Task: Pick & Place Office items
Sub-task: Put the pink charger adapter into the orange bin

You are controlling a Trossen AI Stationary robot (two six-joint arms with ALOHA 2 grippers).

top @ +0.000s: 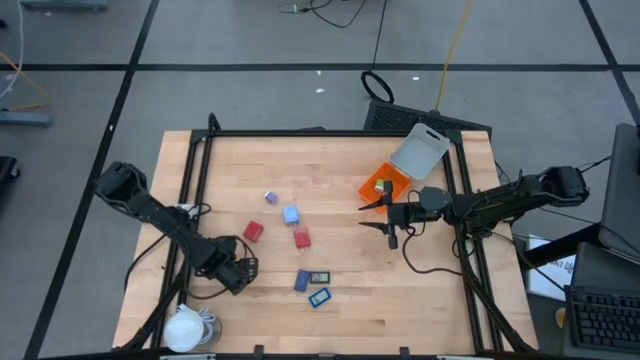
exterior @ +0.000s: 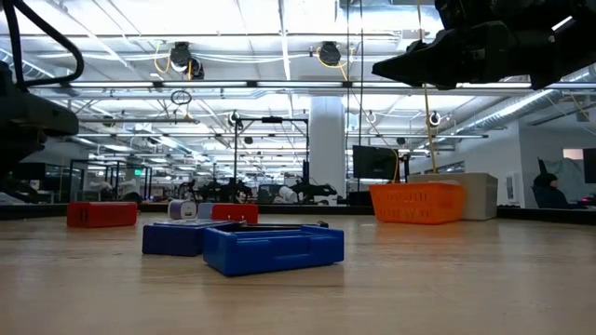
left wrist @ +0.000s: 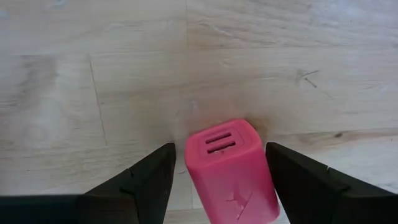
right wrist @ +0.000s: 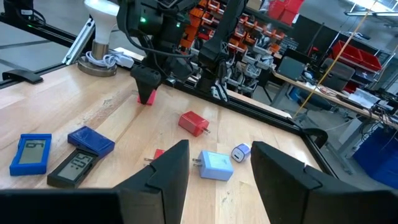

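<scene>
My left gripper (top: 240, 272) points down near the table's left front, part open around a red block (left wrist: 229, 168) that the high view hides beneath it. Two more red blocks (top: 252, 231) (top: 301, 238), a pale blue cube (top: 291, 213), a purple cube (top: 270, 198), two blue flat pieces (top: 302, 280) (top: 319, 297) and a dark flat piece (top: 319, 277) lie flat on the wood. Beside the orange tray (top: 385, 185), my right gripper (top: 365, 215) hovers level and open, with nothing between its fingers. My left gripper has the red block between its two fingers, one on each long side (left wrist: 191, 171). The fingers come from above, pointing down. The block sticks out below the fingertips (right wrist: 148, 97), its slotted end facing up and its other end close to the table; whether it touches the wood I cannot tell.
The orange tray sits at the table's far right with a grey lid (top: 418, 150) leaning over its back. A white round lump with a cord (top: 185, 325) sits at the near left corner. A black frame (top: 200, 160) borders the table. Bare wood lies between the pieces and the tray.
</scene>
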